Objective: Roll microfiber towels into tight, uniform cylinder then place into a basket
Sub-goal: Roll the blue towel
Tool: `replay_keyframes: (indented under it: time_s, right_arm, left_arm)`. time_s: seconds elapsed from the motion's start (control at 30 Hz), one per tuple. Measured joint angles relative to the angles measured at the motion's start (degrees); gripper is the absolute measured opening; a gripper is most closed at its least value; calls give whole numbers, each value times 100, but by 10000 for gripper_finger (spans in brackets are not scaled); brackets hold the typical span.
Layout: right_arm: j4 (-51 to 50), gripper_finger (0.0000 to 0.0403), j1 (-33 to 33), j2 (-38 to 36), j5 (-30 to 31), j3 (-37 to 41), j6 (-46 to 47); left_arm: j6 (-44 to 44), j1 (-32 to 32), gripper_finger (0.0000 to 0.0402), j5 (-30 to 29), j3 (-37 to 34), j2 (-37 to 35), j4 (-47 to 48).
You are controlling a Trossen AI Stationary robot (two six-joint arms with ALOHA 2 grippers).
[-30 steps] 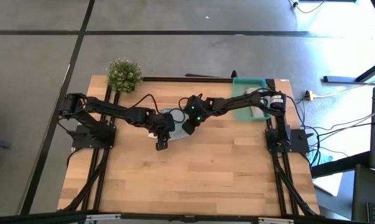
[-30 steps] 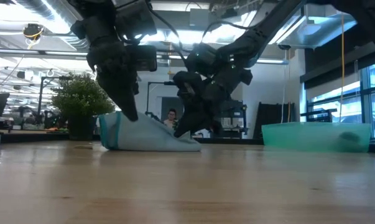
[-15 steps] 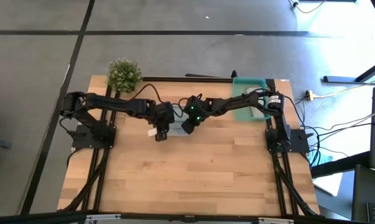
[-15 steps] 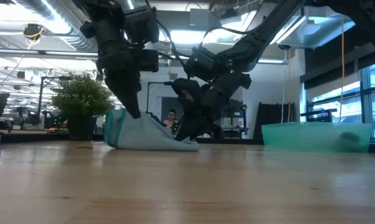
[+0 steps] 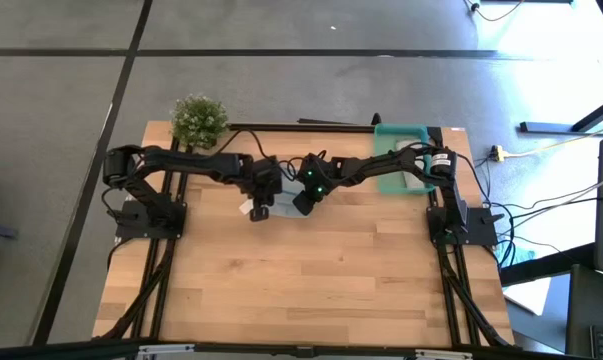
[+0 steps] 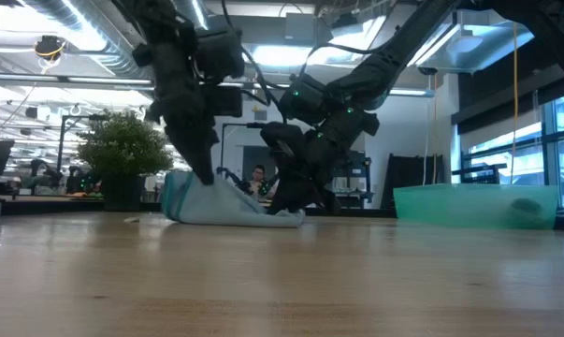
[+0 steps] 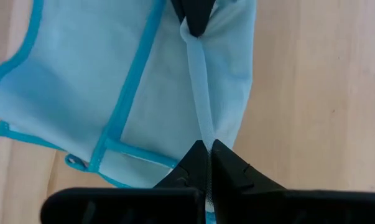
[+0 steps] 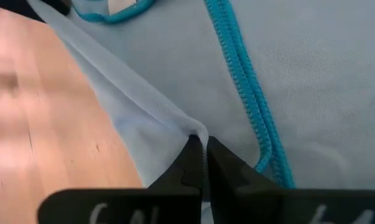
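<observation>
The light blue towel lies bunched on the table at mid-far, with its teal-hemmed edge folded over. It also shows in the low view. My left gripper is shut on the towel's left part. My right gripper is shut on its right part. The teal bin stands at the far right. A greyish shape shows through the bin's wall. I cannot tell whether it is the grey-beige towel. My left gripper pinches a raised fold of the towel between its two fingers, coming from above and pointing down. The fold runs as a drawn ridge to the other gripper. The rest of the towel lies on the table. My right gripper pinches the other end of the same ridge between its two fingers, slanting down from the right. The cloth rises to a peak at the fingertips, with the teal hem beside it. The towel's underside rests on the table.
A small bushy green plant stands at the far left corner. Bare wood fills the near half of the table. A person sits in the room behind.
My left gripper has gone toward the table's far edge, still shut on the towel. It has drawn the towel's near left part back over the rest, so the towel is now more bunched and compact. My right gripper has stayed about where it was.
</observation>
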State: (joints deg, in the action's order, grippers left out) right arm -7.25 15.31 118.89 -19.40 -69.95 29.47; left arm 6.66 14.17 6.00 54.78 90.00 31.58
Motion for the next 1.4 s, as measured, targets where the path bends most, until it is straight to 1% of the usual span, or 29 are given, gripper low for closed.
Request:
replay_keyframes:
  time_s: [0.13, 0.23, 0.4, 0.5, 0.67, 0.8, 0.9, 0.97, 1.07, 1.2, 1.4]
  right_arm:
    - [6, 6, -29, 0, -288, -7, -290]
    - [-14, 6, -88, 0, -620, -8, -514]
    - [-95, 6, -262, -1, -1131, -9, -798]
    - [-200, 6, -424, -2, -1197, -9, -1001]
    - [-494, 6, -709, -12, -1370, -15, -1469]
    - [-551, 6, -927, -22, -1474, -24, -1779]
    - [-498, 6, -1034, -20, -1496, -24, -1781]
    - [-467, 6, -1078, -16, -1498, -24, -1781]
    - [-558, 6, -1104, 4, -1473, -10, -1779]
    - [-723, 6, -1104, 8, -1425, 7, -1779]
    - [-849, 6, -1095, 11, -1484, 17, -1779]
  left_arm:
    - [-31, -157, 0, 57, 266, -32, 553]
    - [-186, -381, 0, 273, 281, -35, 798]
    - [-501, -874, 0, 582, 230, -37, 842]
    - [-510, -1104, 0, 601, 228, -37, 715]
    - [-425, -1248, 0, 693, 228, -37, 477]
    - [-205, -1339, 0, 990, 228, -37, 443]
    - [61, -1473, 0, 1187, 228, -37, 429]
    - [419, -1559, 0, 1172, 228, -1, 356]
    - [750, -1584, 0, 983, 221, 139, 87]
    - [901, -1419, 0, 759, 219, 313, -116]
    - [1086, -1255, 0, 684, 228, 760, -284]
